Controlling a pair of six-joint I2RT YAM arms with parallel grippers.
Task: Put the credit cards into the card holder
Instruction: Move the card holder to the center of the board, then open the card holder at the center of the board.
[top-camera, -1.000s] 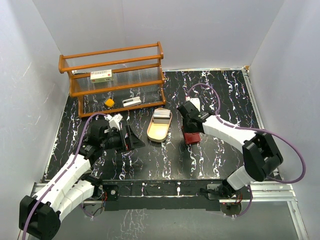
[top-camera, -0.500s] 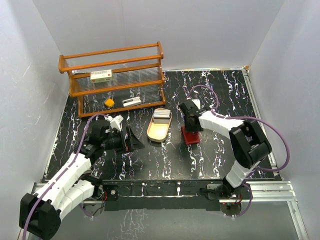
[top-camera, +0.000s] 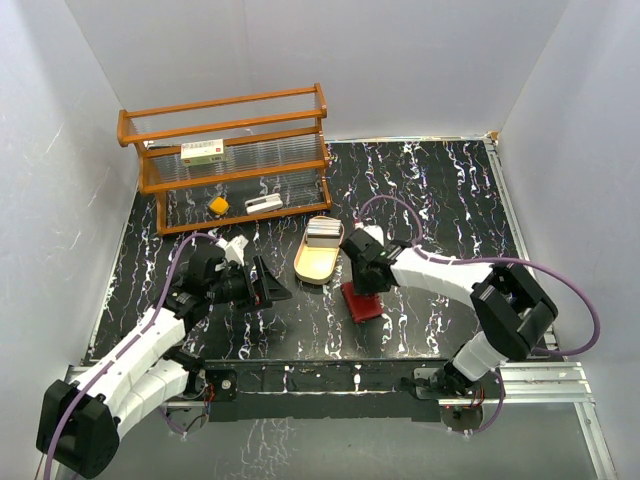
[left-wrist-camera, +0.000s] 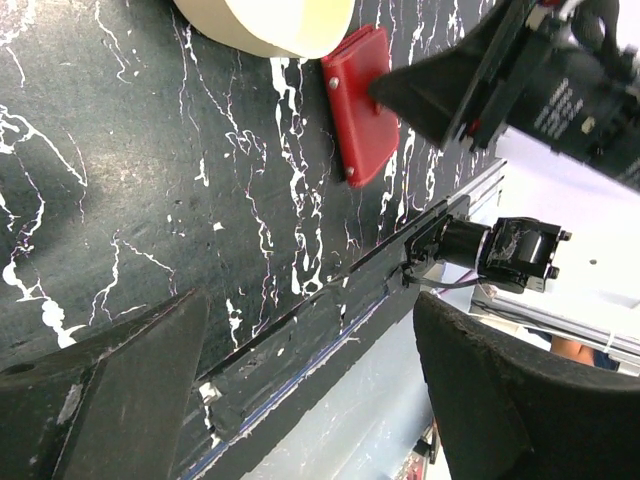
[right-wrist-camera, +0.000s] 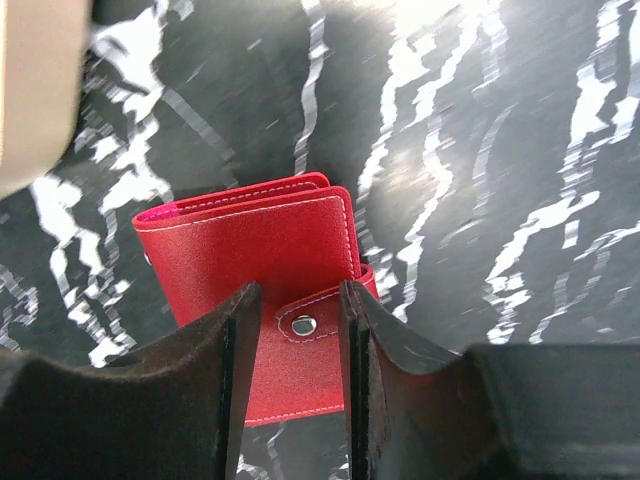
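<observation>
The credit cards (top-camera: 322, 232) are a small pale stack in the far end of the tan oval tray (top-camera: 316, 264). The card holder (top-camera: 361, 301) is a folded dark-red wallet lying on the black marbled table just right of the tray; it also shows in the left wrist view (left-wrist-camera: 362, 105) and the right wrist view (right-wrist-camera: 250, 240). My right gripper (top-camera: 358, 284) points down over it, jaws narrowed on its snap tab (right-wrist-camera: 300, 325). My left gripper (top-camera: 268, 283) is open and empty, low over the table left of the tray, pointing right (left-wrist-camera: 310, 330).
A wooden rack (top-camera: 235, 150) stands at the back left with a white green-labelled box (top-camera: 202, 152) on its upper shelf, a yellow object (top-camera: 217, 205) and a small white item (top-camera: 264, 203) below. White walls enclose the table. The tray's rim shows in the left wrist view (left-wrist-camera: 270, 25).
My right gripper has moved toward the front and left, and the card holder has slid with it, ending nearer the tray's front end. My left arm has barely shifted.
</observation>
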